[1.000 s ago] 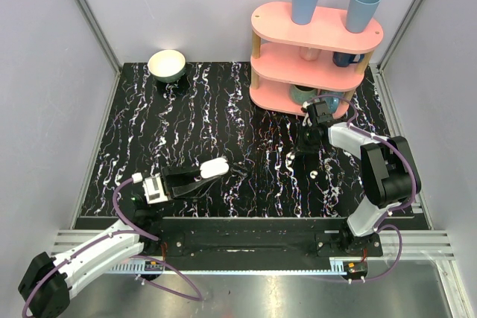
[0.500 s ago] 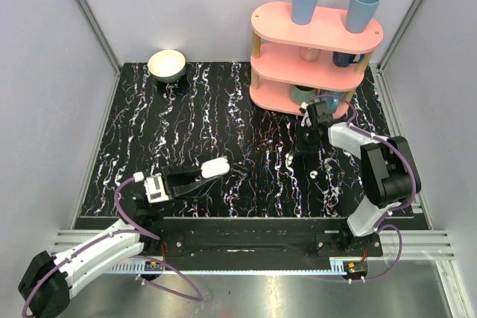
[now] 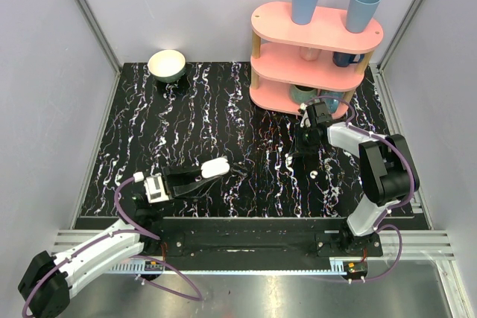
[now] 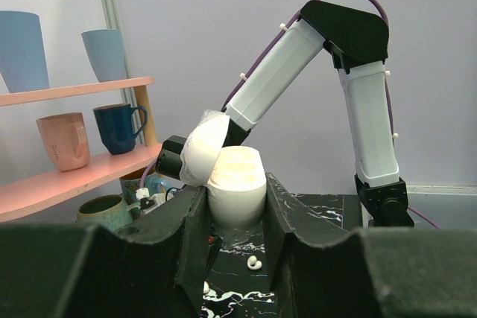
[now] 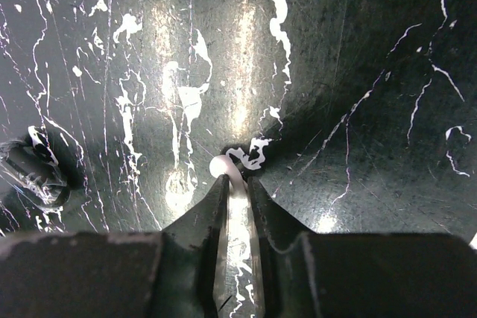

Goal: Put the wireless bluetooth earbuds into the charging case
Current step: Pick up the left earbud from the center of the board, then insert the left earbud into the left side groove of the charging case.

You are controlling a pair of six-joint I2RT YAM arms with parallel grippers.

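Just in front of the pink shelf (image 3: 279, 24) at the far right corner of the worktop (image 3: 186, 124), the right gripper (image 5: 235, 188) is pointing steeply down. Its fingers are drawn narrow around an earbud (image 5: 220, 166), whose round white head is peeking out just past the tips. I cannot tell whether the bud is resting on the marble or hanging just off it. The right arm is folding over itself, with the elbow standing high near the right edge, the forearm reaching leftward over the worktop and the wrist tipping downward.

Close to the near edge, left of the middle, the left gripper (image 3: 217, 170) is lying low and almost level, reaching rightward. It is clamping the charging case (image 4: 237, 184) upright between its fingers, and the lid seems to be hinged open and leaning to one side. The second earbud (image 3: 314, 174) is lying loose on the worktop on the near side of the right gripper, touching neither gripper.

To my eye the job is getting this pinched bud up and across to the waiting case. Doing it well probably means:

- **Lifting:** rising straight up first, so the glossy bud is not dragging or twisting in so slim a grip.
- **Approaching:** travelling leftward, away from the loose bud.
- **Seating:** arriving above the open mouth of the case with the stem pointing down into one socket.
- **Holding:** keeping the left arm motionless, since the target is small.
- **Releasing:** letting go only once the bud is sitting in its well, because a smooth part this tiny is likely to skitter off if dropped early.
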